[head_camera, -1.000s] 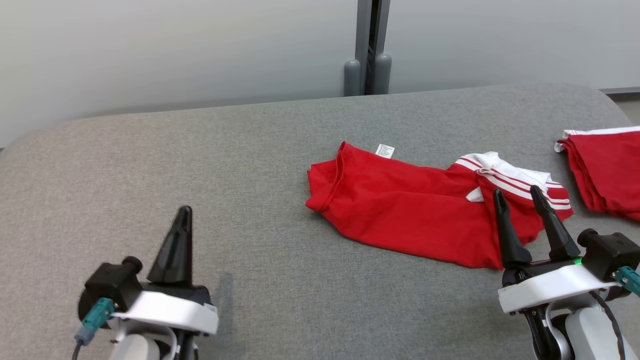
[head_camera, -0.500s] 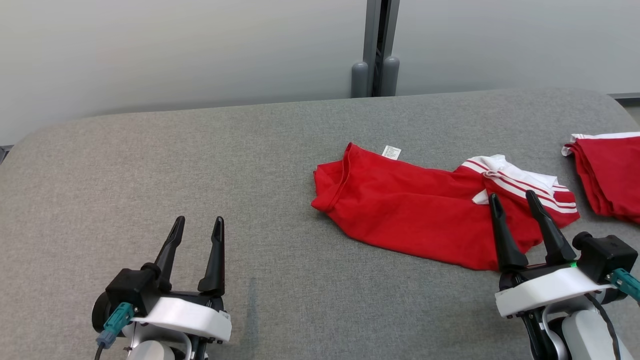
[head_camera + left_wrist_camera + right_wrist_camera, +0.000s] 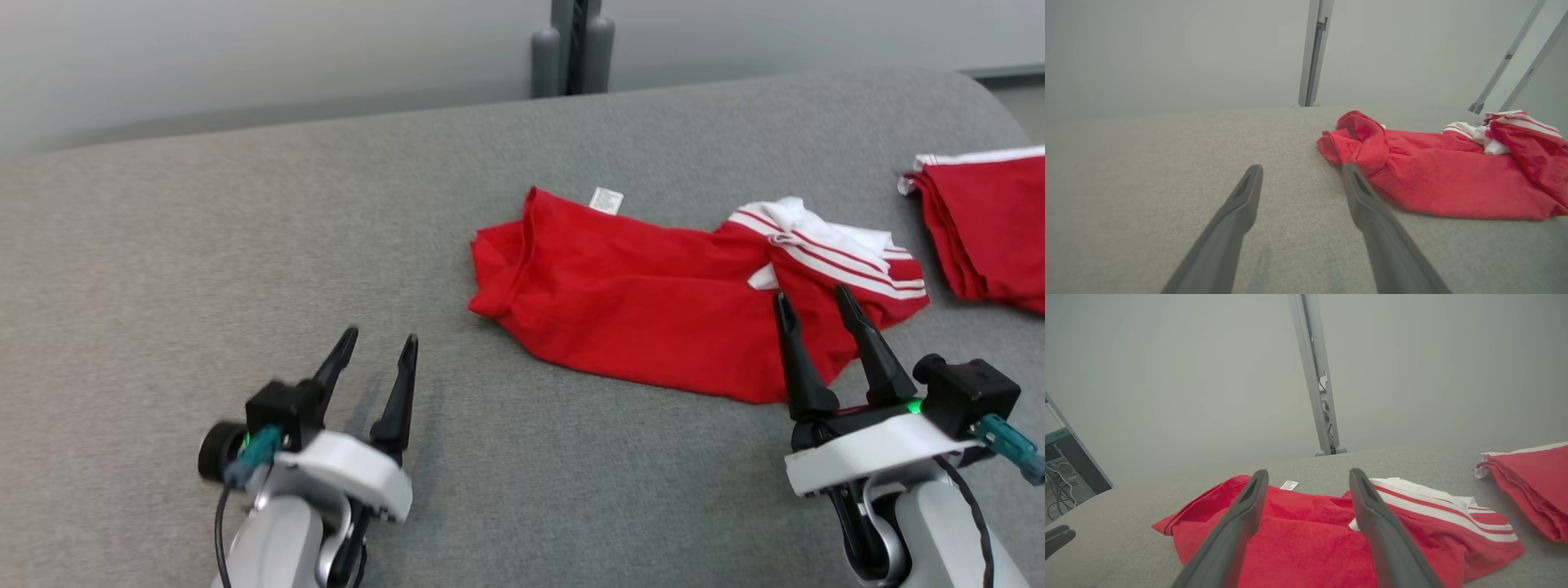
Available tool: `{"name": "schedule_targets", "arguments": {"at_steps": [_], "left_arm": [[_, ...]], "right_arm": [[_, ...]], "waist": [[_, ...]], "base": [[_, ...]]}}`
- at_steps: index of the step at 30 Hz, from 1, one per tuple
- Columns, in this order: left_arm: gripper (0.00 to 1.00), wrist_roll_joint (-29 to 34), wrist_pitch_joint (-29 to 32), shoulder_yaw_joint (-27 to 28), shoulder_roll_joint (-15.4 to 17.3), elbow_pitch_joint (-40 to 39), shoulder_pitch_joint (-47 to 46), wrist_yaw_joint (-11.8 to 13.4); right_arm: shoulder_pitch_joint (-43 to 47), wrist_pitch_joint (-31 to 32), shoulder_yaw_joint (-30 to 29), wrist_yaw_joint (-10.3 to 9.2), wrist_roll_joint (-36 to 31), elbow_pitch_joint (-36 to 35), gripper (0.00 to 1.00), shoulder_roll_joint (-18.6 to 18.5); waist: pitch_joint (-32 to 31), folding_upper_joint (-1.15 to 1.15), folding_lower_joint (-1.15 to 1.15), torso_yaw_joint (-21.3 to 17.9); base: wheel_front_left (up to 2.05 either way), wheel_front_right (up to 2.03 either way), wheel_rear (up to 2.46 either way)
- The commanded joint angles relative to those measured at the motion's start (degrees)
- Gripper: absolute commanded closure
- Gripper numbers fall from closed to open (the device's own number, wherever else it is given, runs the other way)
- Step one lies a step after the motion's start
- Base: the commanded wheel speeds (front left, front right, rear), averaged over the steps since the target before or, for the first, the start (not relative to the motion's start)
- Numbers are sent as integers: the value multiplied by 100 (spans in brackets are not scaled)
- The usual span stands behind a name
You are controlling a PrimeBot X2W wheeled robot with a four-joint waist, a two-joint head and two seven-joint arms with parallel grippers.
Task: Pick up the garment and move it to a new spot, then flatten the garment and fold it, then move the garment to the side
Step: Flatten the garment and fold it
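In the head view, your left gripper (image 3: 381,336) has just sprung apart. A second ago its fingers were pressed together; now they stand wide with nothing between them. Your right gripper (image 3: 811,292) is as spread and as empty as it was. The picture itself has slid, but that is the camera, not the cloth. The red garment (image 3: 637,302) lies crumpled on the grey surface (image 3: 245,245), under and ahead of the right fingertips and well off to the right of the left ones. I judge both tools are now ready for the first pick-up, which is not yet begun.

In the left wrist view, the left gripper (image 3: 1301,168) gapes over bare surface; the garment (image 3: 1445,183) starts just beyond its right finger.

In the right wrist view, the right gripper (image 3: 1308,472) hovers wide over the garment (image 3: 1298,531), touching nothing that you can see. A white label (image 3: 1289,484) lies beyond the fingers, its print too small to read. White stripes mark the sleeve — no brand legible. Another red pile (image 3: 1531,473) sits far to the right.
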Motion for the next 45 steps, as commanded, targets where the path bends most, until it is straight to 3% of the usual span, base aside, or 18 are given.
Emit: {"name": "schedule_targets", "arguments": {"at_steps": [1,10,16,24,31,33,34,45], "left_arm": [[0,23,-2,-24,28,64,-284,-22],[0,-147,90,-394,29,1142,-1643,-167],[0,-17,508,-773,33,1894,-2547,-271],[0,-133,1166,-1106,30,2699,-3331,-333],[0,-196,1321,-1336,30,3201,-3723,-337],[57,-236,1282,-1408,30,3260,-3780,-342],[100,-240,1210,-1460,26,3255,-3804,-345],[100,-336,130,-1590,25,3242,-3935,-289]], "right_arm": [[-102,1,-4,0,-14,-29,0,6],[-303,1,72,0,-4,-35,0,108],[-394,1,119,0,16,-42,0,158],[-480,1,225,0,-25,-20,0,218],[-491,1,247,0,-17,-8,0,261],[-488,1,254,0,-18,0,0,269],[-483,1,254,0,-21,2,0,272],[-380,1,190,0,-124,17,0,219]], "waist": [[283,0,0,-237],[730,0,0,-707],[914,0,0,-964],[1052,0,0,-1190],[1108,0,0,-1317],[1105,0,0,-1329],[1101,0,0,-1330],[773,0,0,-1003]], "base": [[0,0,0],[0,0,0],[0,0,0],[0,0,0],[0,0,0],[0,0,0],[0,0,0],[0,0,0]]}}
